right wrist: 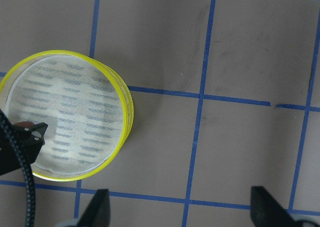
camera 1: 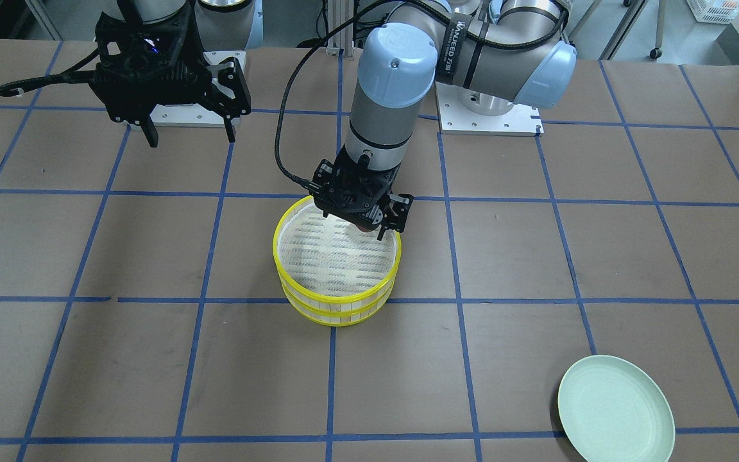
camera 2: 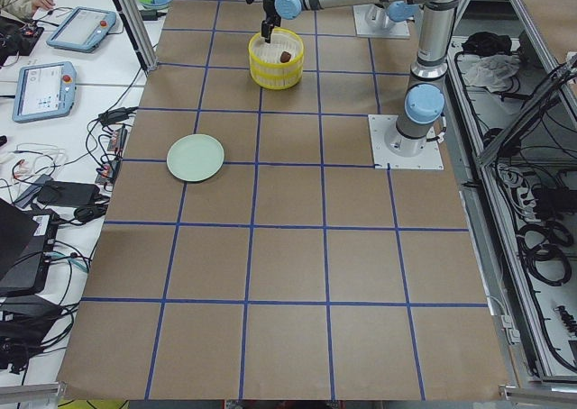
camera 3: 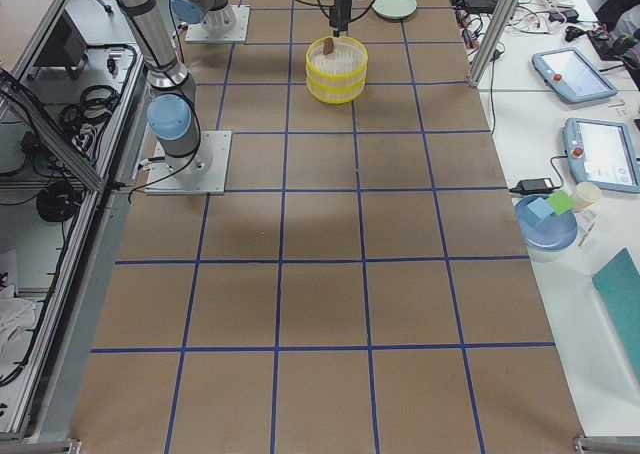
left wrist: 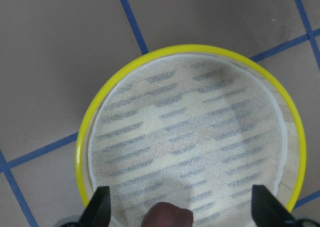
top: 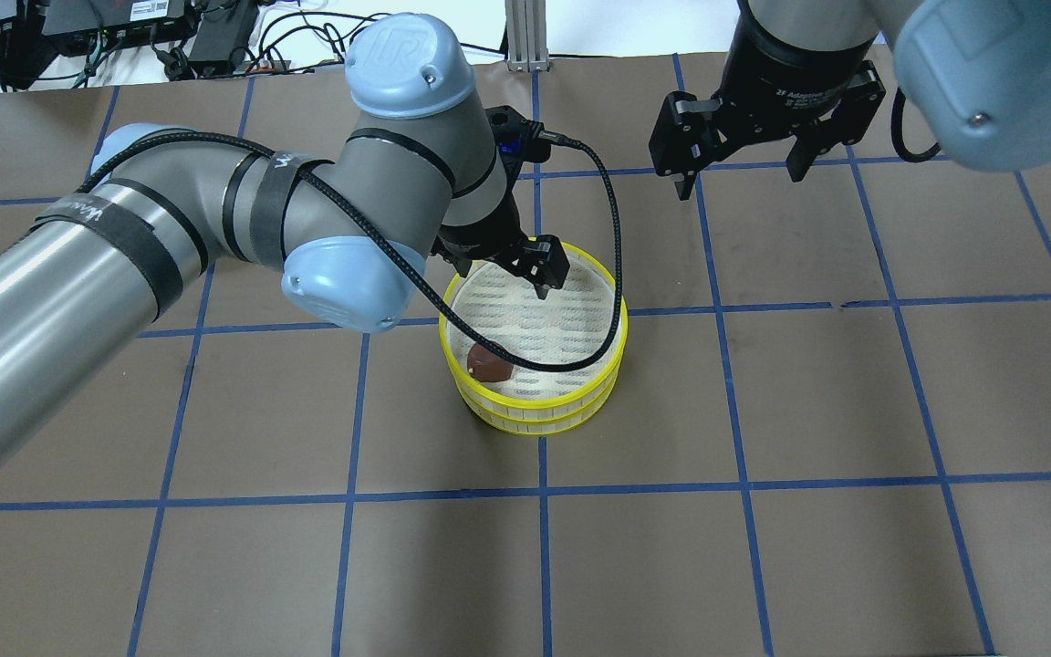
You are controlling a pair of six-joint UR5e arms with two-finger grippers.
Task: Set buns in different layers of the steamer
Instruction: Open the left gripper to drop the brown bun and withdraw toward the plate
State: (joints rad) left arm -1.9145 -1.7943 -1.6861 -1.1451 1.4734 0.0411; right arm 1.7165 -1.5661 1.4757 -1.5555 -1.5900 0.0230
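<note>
The steamer (camera 1: 335, 297) stands as a two-tier stack at mid-table, the top layer (top: 536, 399) on the lower layer (top: 535, 421). The dark reddish-brown bun (top: 489, 363) lies on the top layer's slatted base, by the rim on the robot's side; it also shows in the left wrist view (left wrist: 167, 217). My left gripper (camera 1: 360, 221) hangs open just above that bun, with its fingers (left wrist: 100, 207) apart on either side of it. My right gripper (top: 743, 178) is open and empty, raised well away from the steamer.
A pale green plate (camera 1: 613, 410) lies empty near the operators' edge, on my left side. Brown table paper (camera 1: 536, 256) with blue grid tape surrounds the steamer. Tablets and cables lie beyond the operators' edge (camera 2: 54, 76).
</note>
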